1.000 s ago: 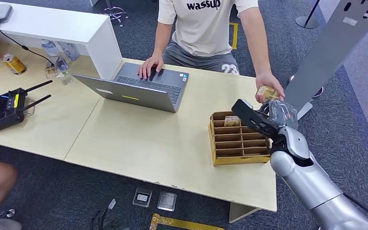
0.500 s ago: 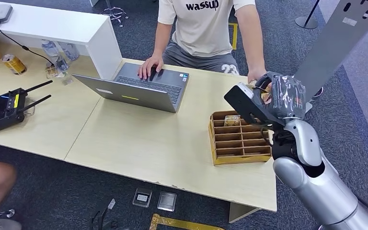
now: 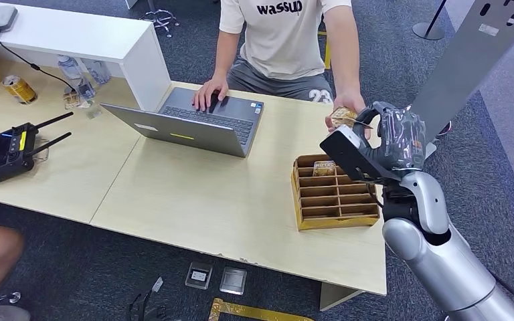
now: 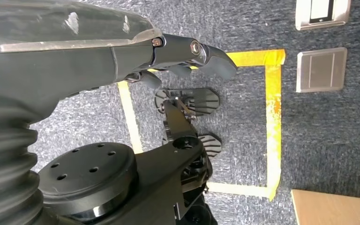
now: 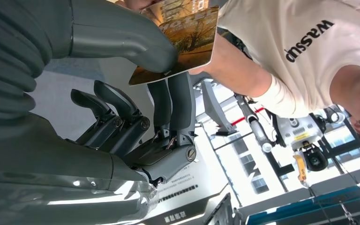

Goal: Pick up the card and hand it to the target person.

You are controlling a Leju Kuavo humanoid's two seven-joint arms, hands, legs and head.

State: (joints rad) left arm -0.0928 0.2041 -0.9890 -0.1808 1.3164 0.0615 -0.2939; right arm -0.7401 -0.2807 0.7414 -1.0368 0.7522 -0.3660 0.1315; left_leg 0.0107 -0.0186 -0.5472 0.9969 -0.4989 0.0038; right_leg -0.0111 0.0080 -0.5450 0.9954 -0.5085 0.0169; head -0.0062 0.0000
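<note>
- Your right hand (image 3: 381,144) pinches the card (image 5: 180,35) between thumb and fingers; the person's hand (image 3: 345,107) is close behind it, holding another card.
- Your left hand (image 4: 122,51) hangs over the floor, fingers loosely curled, holding nothing.

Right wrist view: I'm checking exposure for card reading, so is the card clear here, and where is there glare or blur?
Right wrist view: the card is sharp, its print legible between the right hand's thumb and fingers; the bright backdrop behind the person is blown out. Head view: evenly lit, but the card is small and slightly soft.
</note>
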